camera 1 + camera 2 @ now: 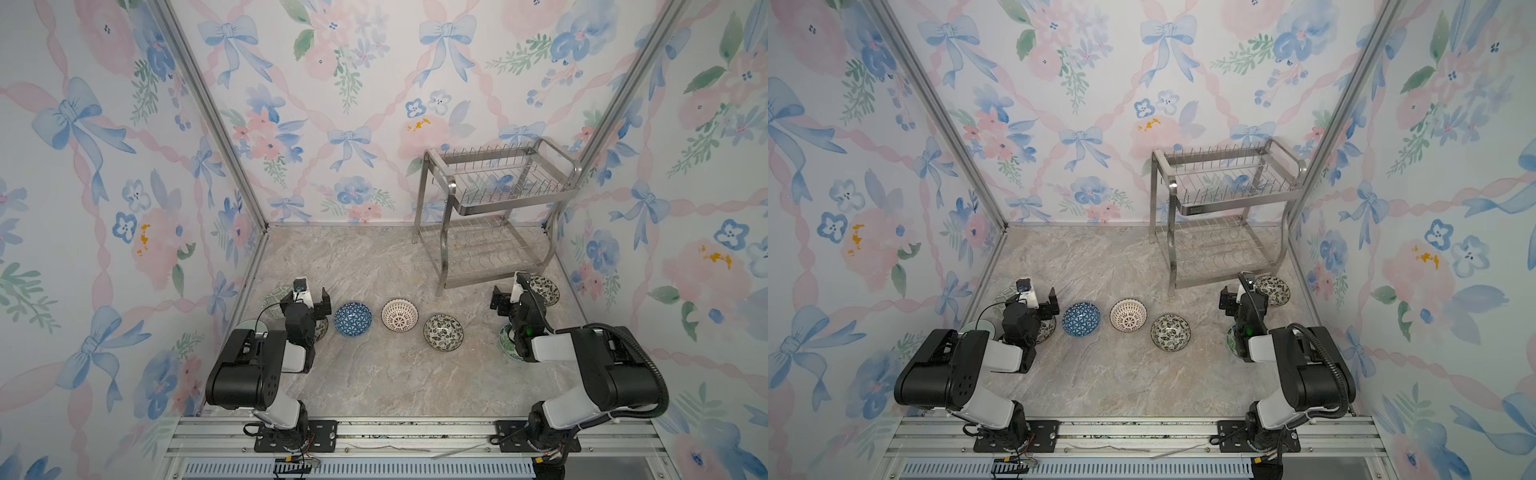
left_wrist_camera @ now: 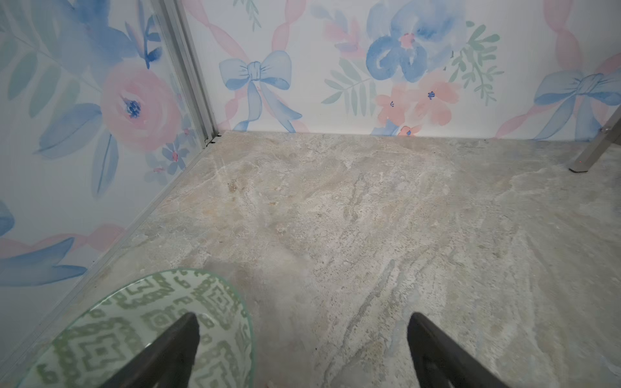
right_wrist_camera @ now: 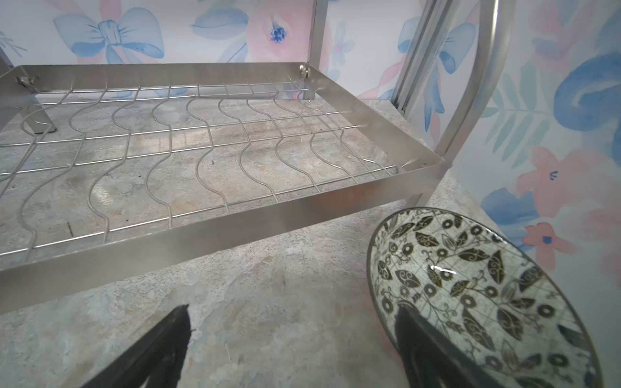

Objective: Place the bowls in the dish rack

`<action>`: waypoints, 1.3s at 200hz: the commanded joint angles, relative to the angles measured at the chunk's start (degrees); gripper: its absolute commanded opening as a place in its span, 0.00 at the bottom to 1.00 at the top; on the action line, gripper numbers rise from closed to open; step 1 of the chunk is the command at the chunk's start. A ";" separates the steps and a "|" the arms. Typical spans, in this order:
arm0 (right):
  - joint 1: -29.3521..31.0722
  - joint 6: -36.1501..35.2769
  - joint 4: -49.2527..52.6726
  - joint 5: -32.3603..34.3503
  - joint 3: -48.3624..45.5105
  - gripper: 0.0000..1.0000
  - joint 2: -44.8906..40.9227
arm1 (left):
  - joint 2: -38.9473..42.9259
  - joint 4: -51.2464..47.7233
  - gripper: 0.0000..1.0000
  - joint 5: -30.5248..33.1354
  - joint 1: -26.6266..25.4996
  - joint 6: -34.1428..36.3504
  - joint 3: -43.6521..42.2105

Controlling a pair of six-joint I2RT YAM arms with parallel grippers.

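The left gripper (image 2: 302,317) has its jaws spread, one finger over a pale-green geometric bowl (image 2: 117,322). The right gripper (image 3: 292,309) likewise, one finger over a black-leaf white bowl (image 3: 470,278), with the shiny wire dish rack (image 3: 235,218) just ahead.

Left arm (image 1: 249,370), right arm (image 1: 611,370): black joint housings, white link shells, black screwed base plates (image 1: 322,432). Ribbed black hose (image 1: 660,374) runs behind right claw (image 3: 292,309), green light (image 1: 528,332) there too. Left claw (image 2: 302,317) fingers black, tapered
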State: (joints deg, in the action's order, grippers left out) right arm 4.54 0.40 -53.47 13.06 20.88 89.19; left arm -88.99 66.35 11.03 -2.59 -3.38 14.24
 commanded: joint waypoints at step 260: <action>0.96 -0.78 3.34 2.39 2.01 0.96 -2.13 | 2.87 -3.14 0.98 1.76 -0.26 1.08 1.41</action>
State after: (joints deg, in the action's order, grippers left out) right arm 4.49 0.40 -53.30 13.23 20.91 89.14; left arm -88.99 66.32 10.68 -2.59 -3.38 14.24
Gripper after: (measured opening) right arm 0.965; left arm 0.980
